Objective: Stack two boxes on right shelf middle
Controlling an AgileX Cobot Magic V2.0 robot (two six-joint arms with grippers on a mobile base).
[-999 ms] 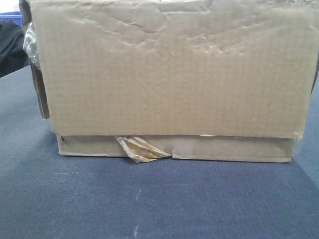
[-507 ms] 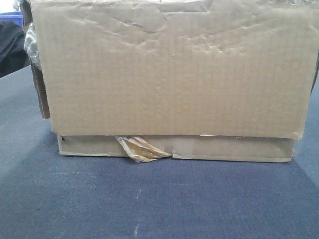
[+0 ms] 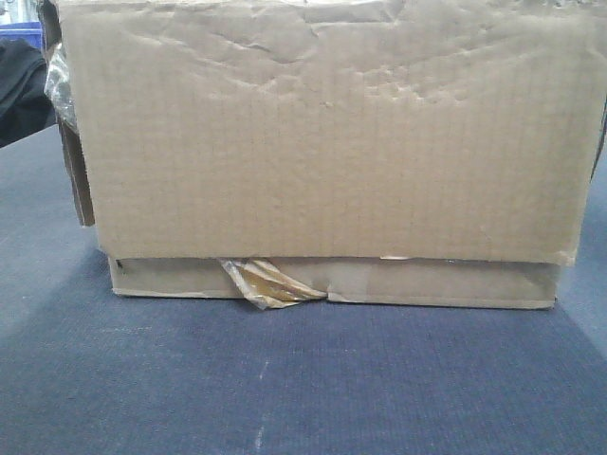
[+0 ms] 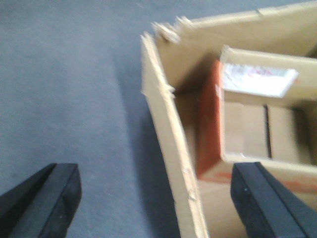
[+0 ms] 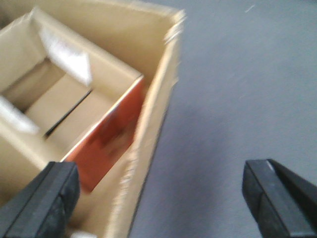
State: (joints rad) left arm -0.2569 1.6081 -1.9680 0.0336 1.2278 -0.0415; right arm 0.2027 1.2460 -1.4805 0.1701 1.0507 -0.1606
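Note:
A large brown cardboard box (image 3: 322,142) fills the front view and rests on a dark blue-grey surface (image 3: 285,379). Yellowish tape (image 3: 266,284) peels off at its bottom seam. From above the box is open, and a smaller box (image 4: 257,124) with an orange side stands inside it. My left gripper (image 4: 156,191) is open, its fingers either side of the big box's left wall (image 4: 168,129). My right gripper (image 5: 161,188) is open astride the right wall (image 5: 153,124), with the smaller box (image 5: 54,99) to its left. The shelf is out of view.
A black object (image 3: 19,90) and a bit of something blue (image 3: 19,30) show at the far left behind the box. The blue-grey surface (image 4: 64,89) extends out on both sides of the box (image 5: 237,89).
Nothing differs.

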